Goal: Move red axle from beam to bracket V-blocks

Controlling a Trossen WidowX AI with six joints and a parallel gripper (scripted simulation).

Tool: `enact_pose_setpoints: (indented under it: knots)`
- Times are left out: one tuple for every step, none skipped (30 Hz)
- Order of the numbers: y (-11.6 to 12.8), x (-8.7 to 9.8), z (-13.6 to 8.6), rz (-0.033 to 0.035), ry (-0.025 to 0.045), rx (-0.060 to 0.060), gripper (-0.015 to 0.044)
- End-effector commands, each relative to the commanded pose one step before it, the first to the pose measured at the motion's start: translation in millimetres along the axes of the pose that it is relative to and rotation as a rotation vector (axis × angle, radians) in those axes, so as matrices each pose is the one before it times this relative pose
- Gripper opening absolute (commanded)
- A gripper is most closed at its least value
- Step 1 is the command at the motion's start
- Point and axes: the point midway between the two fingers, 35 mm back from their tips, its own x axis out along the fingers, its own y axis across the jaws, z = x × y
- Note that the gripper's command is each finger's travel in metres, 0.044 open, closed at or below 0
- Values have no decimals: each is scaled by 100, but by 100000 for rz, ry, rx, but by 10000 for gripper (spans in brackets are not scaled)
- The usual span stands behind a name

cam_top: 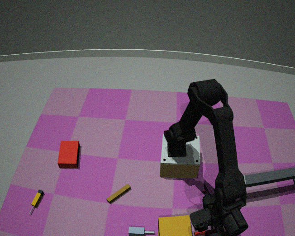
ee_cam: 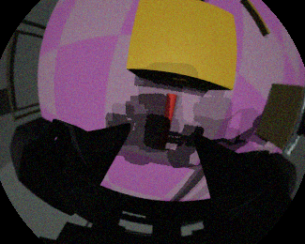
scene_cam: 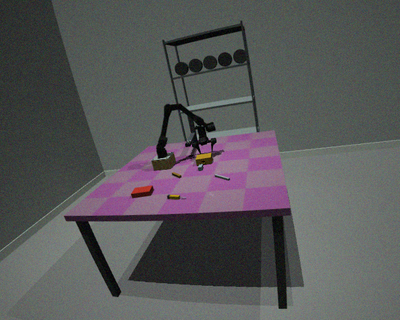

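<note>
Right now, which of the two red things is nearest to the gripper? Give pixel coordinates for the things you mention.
The thin red rod [cam_top: 199, 233] [ee_cam: 172, 107], beside the yellow block; the other, a wide red block [cam_top: 68, 154] [scene_cam: 142, 191], lies far away.

The top view's edge crops the yellow block [cam_top: 174, 226] [scene_cam: 203, 159] [ee_cam: 183, 42].

The robot's arm [cam_top: 226, 147] [scene_cam: 164, 129] was matte black almost all over, built of long, smooth, thick bars with bevelled edges and chunky rounded joints. Its elbow was a fat barrel cradled in a forked bracket. Dark, stubby cylinders stuck out around the wrist. The black gripper [scene_cam: 205, 152] [ee_cam: 163, 132] had two dark, wedge-shaped fingers narrowing to points. Under the arm sat a pale metal plate [cam_top: 191, 158] with small dark holes near its corners, fixed on a brown block [cam_top: 179, 171] [scene_cam: 164, 163].
</note>
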Motion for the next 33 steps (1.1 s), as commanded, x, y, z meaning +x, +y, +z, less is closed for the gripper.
enact_pose_setpoints:
  knots:
    - [-356,862,104,-1089,-336,-604,440]
    - [-8,162,2,-2,0,0,440]
    - [-9,162,2,-2,0,0,440]
    - [-9,161,2,-2,0,0,440]
    - [-10,161,3,-2,-1,0,440]
    - [-11,161,3,-2,-1,0,440]
    - [-12,161,3,-2,-1,0,440]
    - [-13,161,3,-2,-1,0,440]
    - [-14,160,4,-2,-1,0,440]
    - [-15,160,4,-2,-1,0,440]
    - [-15,160,4,-2,-1,0,440]
    - [-16,160,4,-2,-1,0,440]
    - [-17,159,5,-2,-1,0,440]
    - [-14,127,4,-2,-1,0,440]
    - [-9,77,2,-1,0,0,440]
    - [-3,26,1,0,0,0,440]
    - [0,0,0,0,0,0,440]
    - [0,-8,0,0,0,0,440]
    - [0,-8,0,0,0,0,440]
    - [0,0,0,0,0,0,440]
    - [0,0,0,0,0,0,440]
    - [0,10,0,0,0,0,440]
    - [0,0,0,0,0,0,440]
    - [148,-135,-48,341,133,600,414]
    - [0,0,0,0,0,0,387]
    - [0,0,0,0,0,0,361]
    - [0,0,0,0,0,0,335]
    - [0,0,0,0,0,0,309]
    - [0,0,0,0,0,0,282]
    - [0,0,0,0,0,0,256]
    - [0,0,0,0,0,0,230]
    - [0,0,0,0,0,0,204]
    - [0,0,0,0,0,0,177]
